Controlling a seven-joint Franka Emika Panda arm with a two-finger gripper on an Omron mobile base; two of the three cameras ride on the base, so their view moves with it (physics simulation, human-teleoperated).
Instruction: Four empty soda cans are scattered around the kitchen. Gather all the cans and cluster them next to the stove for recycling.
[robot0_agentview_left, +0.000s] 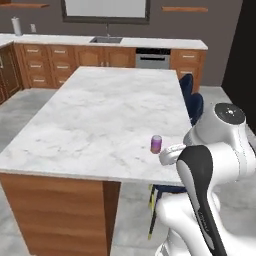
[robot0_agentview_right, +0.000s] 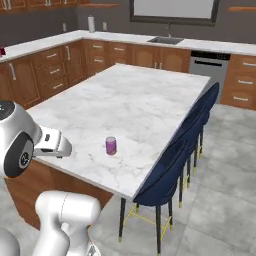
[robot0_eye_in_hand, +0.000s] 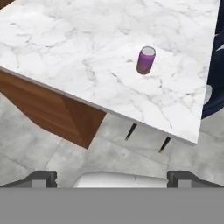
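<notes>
Purple soda can (robot0_eye_in_hand: 146, 60) upright on island (robot0_eye_in_hand: 78, 52)

The left base view looks forward and down from behind the arm's left side, across the island (robot0_agentview_left: 100, 115) toward the far counter with the sink (robot0_agentview_left: 106, 39). The right base view looks from behind the arm's right side over the same island (robot0_agentview_right: 125, 105), taking in the stools (robot0_agentview_right: 170, 170) along its edge and the same sink (robot0_agentview_right: 165, 40). The hand view looks steeply down from above the floor, nearer the island's (robot0_eye_in_hand: 87, 52) near corner; all three share the can (robot0_agentview_left: 156, 144) (robot0_agentview_right: 111, 145) (robot0_eye_in_hand: 146, 60).
</notes>
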